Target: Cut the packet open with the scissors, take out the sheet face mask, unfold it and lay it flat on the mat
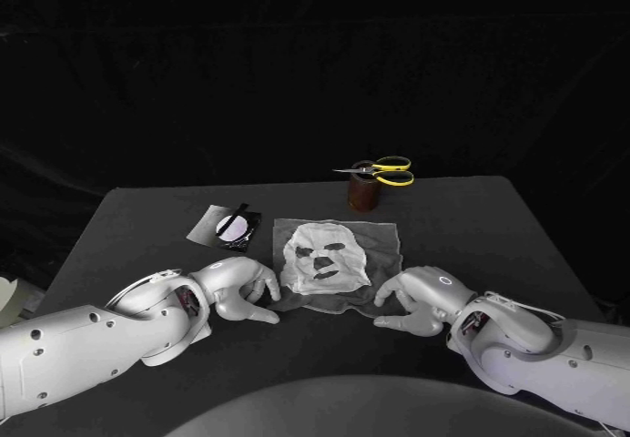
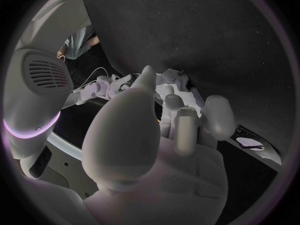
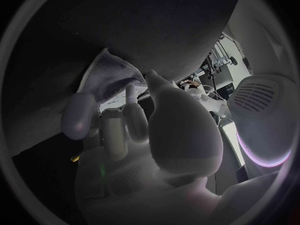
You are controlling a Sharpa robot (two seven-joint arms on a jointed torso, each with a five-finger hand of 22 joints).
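At the table's (image 1: 499, 237) middle, the mask (image 1: 324, 258) lies unfolded on the grey mat (image 1: 381, 238). It is white, with the eye, nose and mouth holes showing dark, and the chin end is toward the robot. We note light creases along its sides. The mat's near edge is rumpled between the two hands.

The left hand (image 1: 237, 287) is held above the table at the mat's near left corner, fingers bent down with the tips at the mat's edge and the thumb stretched out. The right hand (image 1: 418, 299) is held the same way at the near right corner. We cannot tell whether either hand pinches the mat or only touches it. In the right wrist view a fold of mat stands up just past the fingertips (image 3: 80, 116), but the fingers hide the contact.

The packet (image 1: 226, 226) lies just beside the mat's far left corner, dark with a pale patch. We cannot make out its cut edge. The yellow-handled scissors (image 1: 382, 170) rest on top of a brown cup (image 1: 362, 194) behind the mat, well apart from both hands.
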